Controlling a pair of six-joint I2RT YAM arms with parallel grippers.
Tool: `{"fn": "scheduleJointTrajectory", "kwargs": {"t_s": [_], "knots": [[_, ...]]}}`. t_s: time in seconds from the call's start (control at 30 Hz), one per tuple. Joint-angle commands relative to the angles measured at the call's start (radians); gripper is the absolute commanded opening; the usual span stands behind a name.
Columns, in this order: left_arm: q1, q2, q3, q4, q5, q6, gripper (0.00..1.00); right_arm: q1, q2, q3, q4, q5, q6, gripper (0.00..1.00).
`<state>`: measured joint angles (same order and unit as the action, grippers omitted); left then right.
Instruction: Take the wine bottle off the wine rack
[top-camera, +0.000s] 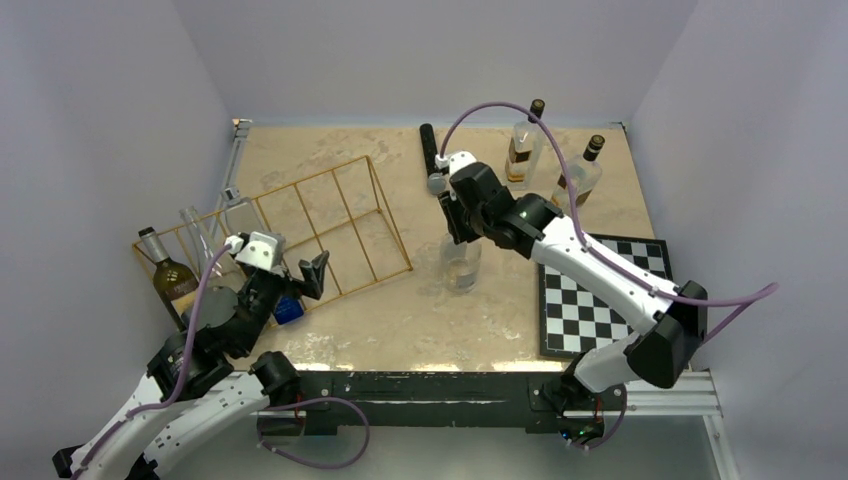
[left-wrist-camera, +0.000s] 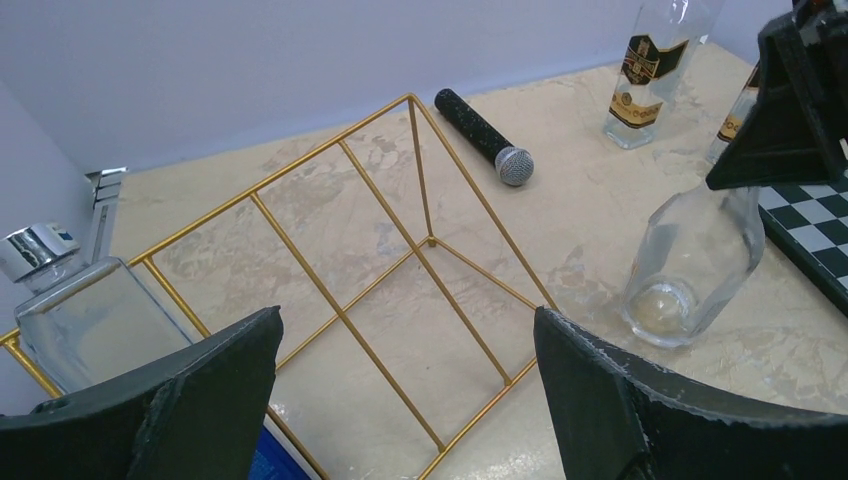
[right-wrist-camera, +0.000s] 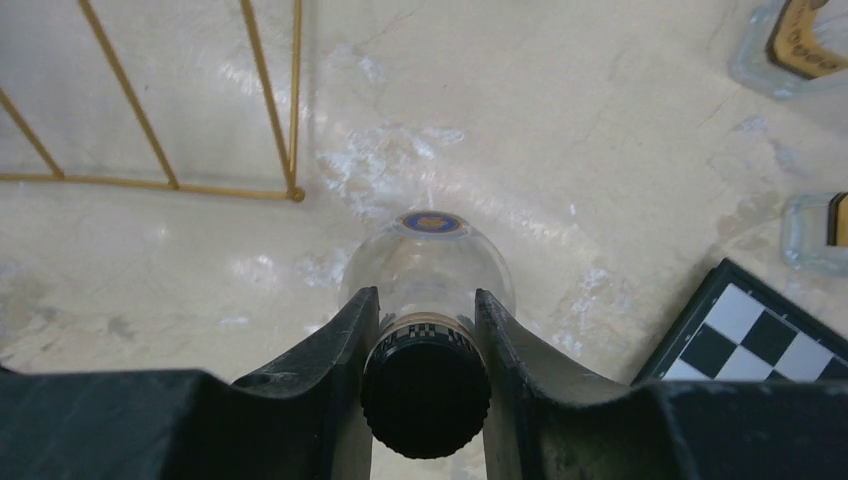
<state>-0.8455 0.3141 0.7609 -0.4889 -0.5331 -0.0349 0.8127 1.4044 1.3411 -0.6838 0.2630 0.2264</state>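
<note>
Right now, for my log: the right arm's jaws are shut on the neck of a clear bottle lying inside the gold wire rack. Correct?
Not quite. The right arm's jaws are shut on the neck of the clear bottle, but it stands upright outside the wine rack, between the rack and the chessboard. The top external view shows it.

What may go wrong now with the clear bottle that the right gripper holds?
1. The right gripper pinches only the narrow neck under the cap, so the smooth clear bottle may slip or swing.
2. The chessboard lies close beside it. If set down on its edge, the bottle may tip.
</note>
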Motion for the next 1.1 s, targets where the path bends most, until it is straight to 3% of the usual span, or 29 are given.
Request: {"fn": "scheduleJointTrajectory", "kwargs": {"t_s": [0.0, 0.17, 0.6, 0.9, 1.07], "knots": [[-0.001, -0.015, 0.008, 0.001, -0.033, -0.008, 0.99, -0.103, 0.043, 0.219, 0.094, 0.095, -0.096, 0.00], [0.000, -0.025, 0.008, 0.000, -0.098, -0.015, 0.99, -0.238, 0.162, 0.400, 0.142, 0.010, -0.137, 0.00], [0.000, -0.002, 0.019, -0.010, -0.114, -0.030, 0.99, -0.398, 0.619, 1.000, 0.169, -0.048, -0.187, 0.00], [0.002, 0.004, 0.021, -0.011, -0.141, -0.036, 0.99, -0.436, 0.663, 0.975, 0.266, -0.030, -0.185, 0.01], [0.002, 0.007, 0.020, -0.013, -0.151, -0.037, 0.99, -0.435, 0.689, 0.969, 0.274, -0.027, -0.201, 0.12]]}}
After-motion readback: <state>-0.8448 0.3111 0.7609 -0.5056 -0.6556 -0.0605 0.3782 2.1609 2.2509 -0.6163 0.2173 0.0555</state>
